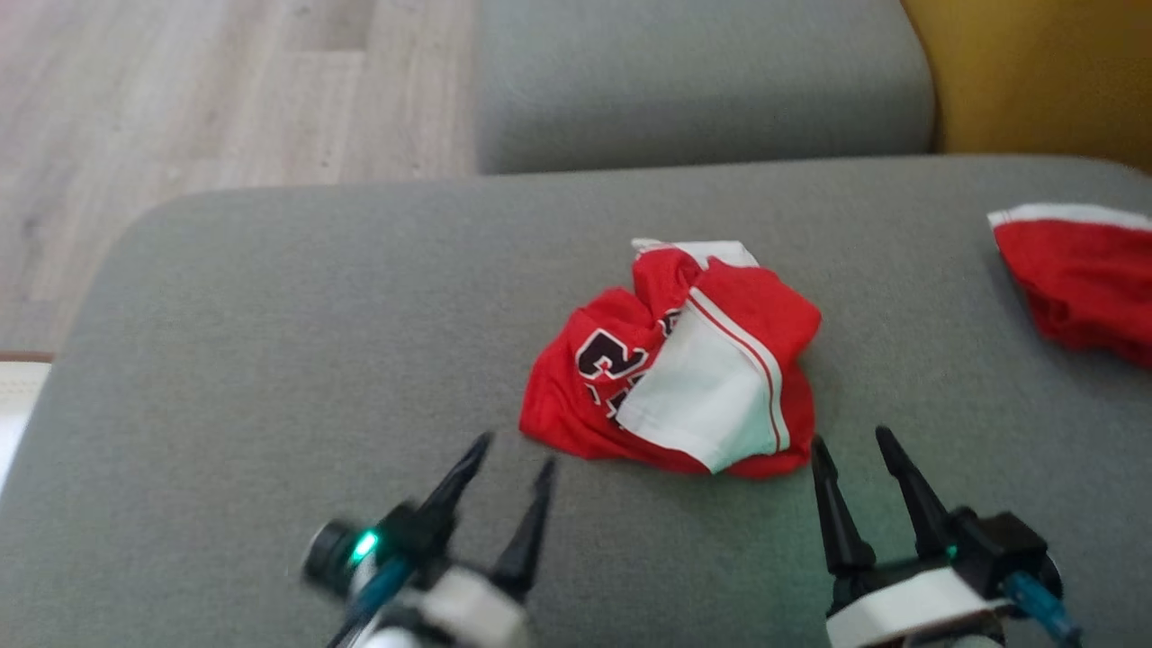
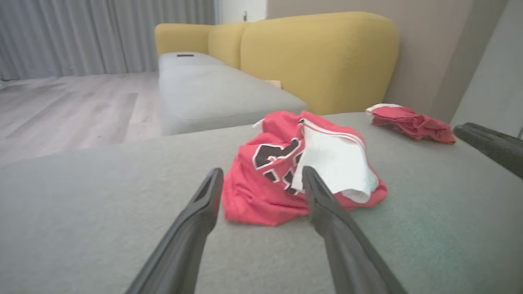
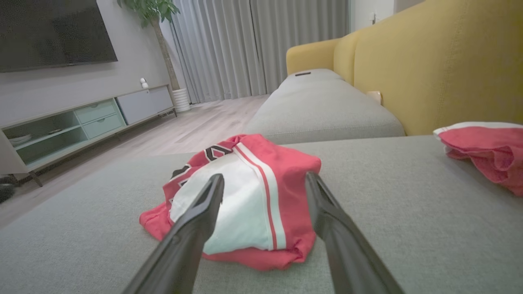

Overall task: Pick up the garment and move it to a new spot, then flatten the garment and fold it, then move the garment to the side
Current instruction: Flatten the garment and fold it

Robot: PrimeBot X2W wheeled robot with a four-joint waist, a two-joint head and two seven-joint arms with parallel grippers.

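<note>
A crumpled red garment (image 1: 675, 360) with a white panel and dark lettering lies in a heap near the middle of the grey cushion (image 1: 270, 360). The same garment (image 2: 302, 167) fills the middle of the left wrist view, and the garment (image 3: 245, 200) lies just beyond the fingers in the right wrist view. My left gripper (image 1: 515, 450) hovers open just in front of its near left edge, touching nothing. To the right, my right gripper (image 1: 853, 441) stands open at the garment's near right corner, also empty.
A second red and white cloth (image 1: 1080, 279) lies at the cushion's right edge. Behind are another grey seat (image 1: 702, 81) and a yellow backrest (image 1: 1044, 72). Wooden floor (image 1: 180, 90) lies beyond the cushion's left edge.
</note>
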